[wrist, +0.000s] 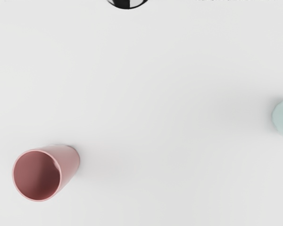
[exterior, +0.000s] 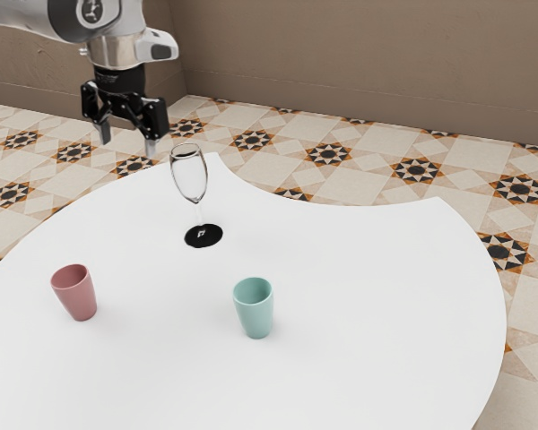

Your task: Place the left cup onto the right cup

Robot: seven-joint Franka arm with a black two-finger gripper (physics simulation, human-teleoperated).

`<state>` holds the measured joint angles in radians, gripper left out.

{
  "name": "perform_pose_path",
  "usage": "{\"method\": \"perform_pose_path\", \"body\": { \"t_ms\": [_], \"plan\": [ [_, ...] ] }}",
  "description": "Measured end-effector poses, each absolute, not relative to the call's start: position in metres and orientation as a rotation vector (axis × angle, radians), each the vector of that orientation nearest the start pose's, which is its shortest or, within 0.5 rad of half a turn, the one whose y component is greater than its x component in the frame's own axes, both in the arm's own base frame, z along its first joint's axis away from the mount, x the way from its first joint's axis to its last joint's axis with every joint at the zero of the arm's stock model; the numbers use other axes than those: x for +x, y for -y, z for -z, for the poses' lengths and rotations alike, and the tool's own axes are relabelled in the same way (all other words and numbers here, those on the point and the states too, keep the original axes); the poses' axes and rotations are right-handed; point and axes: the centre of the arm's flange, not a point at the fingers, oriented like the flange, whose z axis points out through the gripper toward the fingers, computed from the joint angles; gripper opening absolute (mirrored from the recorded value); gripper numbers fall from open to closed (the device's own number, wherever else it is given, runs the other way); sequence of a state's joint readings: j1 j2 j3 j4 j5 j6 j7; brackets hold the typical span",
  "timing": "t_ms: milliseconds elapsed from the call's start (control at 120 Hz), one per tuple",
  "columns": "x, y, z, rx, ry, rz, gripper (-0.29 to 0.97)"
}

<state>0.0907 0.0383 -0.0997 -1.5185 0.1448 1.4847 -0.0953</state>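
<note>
Your pink cup [exterior: 74, 291] stands upright on the white worktop [exterior: 359, 296], near the exterior view's left edge. It is well apart from the teal cup [exterior: 253, 306] to its right, which is also upright with its mouth open. Your hand [exterior: 125, 134] hangs high over the far left rim, its fingers spread wide and holding nothing.

The wine glass [exterior: 189, 175] on its black foot [exterior: 203, 236] stands between the hand and the teal cup, so a low sweep could knock it over. An off-centre grip could tip the pink cup, and a careless release could topple both cups.

The foot carries a small white mark, too small to read. The cups are plain.
</note>
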Motion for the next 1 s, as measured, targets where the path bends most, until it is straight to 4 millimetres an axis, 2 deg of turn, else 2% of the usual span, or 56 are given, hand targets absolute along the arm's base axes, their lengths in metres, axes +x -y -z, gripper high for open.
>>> {"method": "perform_pose_path", "body": {
  "t_ms": [100,283,383,500,625,725,850,1000],
  "plan": [
    [0.558,-0.027,-0.616,-2.996,0.162,-0.106,0.68],
    [0.551,-0.048,-0.595,-2.993,0.191,-0.172,0.68],
    [0.545,-0.060,-0.575,-3.011,0.192,-0.215,0.68],
    [0.539,-0.078,-0.538,-3.020,0.175,-0.248,0.68],
    [0.519,-0.098,-0.508,-3.020,0.168,-0.235,0.68],
    [0.500,-0.120,-0.492,-3.026,0.198,-0.193,0.68],
    [0.487,-0.118,-0.473,-3.032,0.165,-0.139,0.68],
    [0.484,-0.116,-0.448,-3.006,0.129,-0.096,0.68]
  ]
}}
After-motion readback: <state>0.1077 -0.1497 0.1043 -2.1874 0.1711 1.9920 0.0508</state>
